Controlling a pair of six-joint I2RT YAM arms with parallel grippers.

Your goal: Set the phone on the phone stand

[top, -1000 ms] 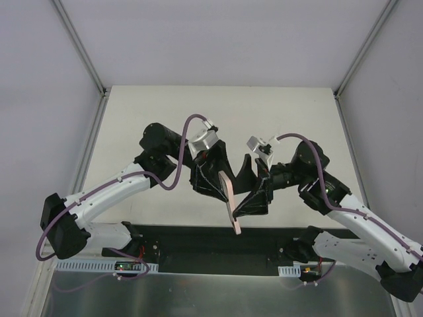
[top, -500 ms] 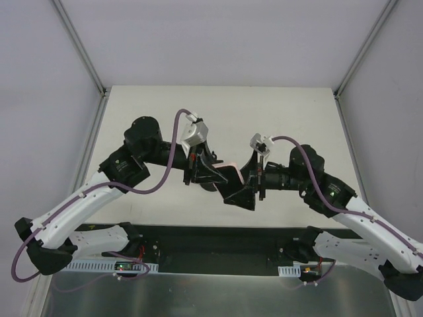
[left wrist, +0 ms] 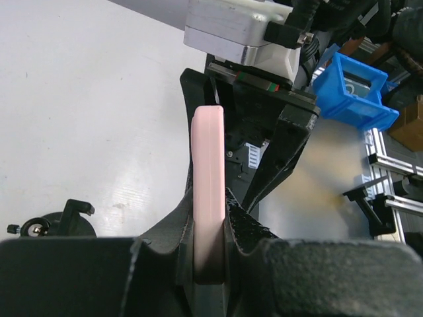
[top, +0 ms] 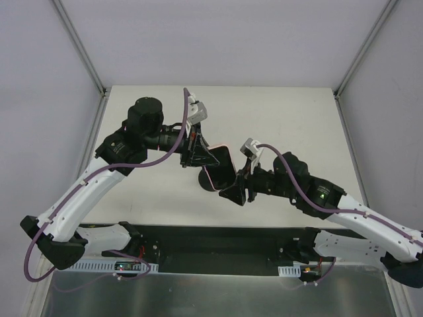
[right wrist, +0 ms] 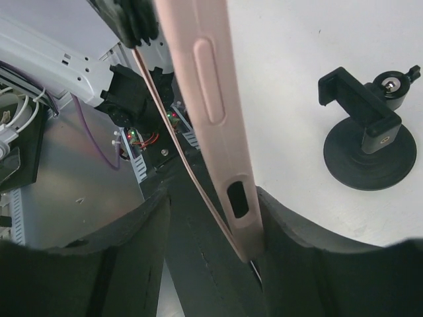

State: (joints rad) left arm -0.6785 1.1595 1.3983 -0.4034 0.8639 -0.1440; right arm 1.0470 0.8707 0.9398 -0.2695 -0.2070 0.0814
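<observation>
The phone [top: 222, 165], black screen with a pink rim, is held in the air, tilted, between both grippers. My left gripper [top: 200, 156] is shut on its edge; in the left wrist view the pink edge [left wrist: 208, 172] sits clamped between the fingers [left wrist: 210, 221]. My right gripper [top: 233, 191] has its jaws wide around the phone's other end [right wrist: 210, 112]; the phone rests against one finger [right wrist: 297, 238], apart from the other. The phone stand [right wrist: 370, 145], a black disc with a clamp arm, stands on the table just beside and below the phone [top: 209, 180], and also shows in the left wrist view [left wrist: 56, 226].
A white table [top: 297, 125] with grey walls on three sides. A black strip [top: 218, 241] runs along the near edge by the arm bases. A blue part [left wrist: 353, 92] sits off the table beyond the right arm.
Both grippers have carried the phone back and left from the table's front edge; it went from hanging edge-on to tilted over the stand. The left arm has stretched out further.
</observation>
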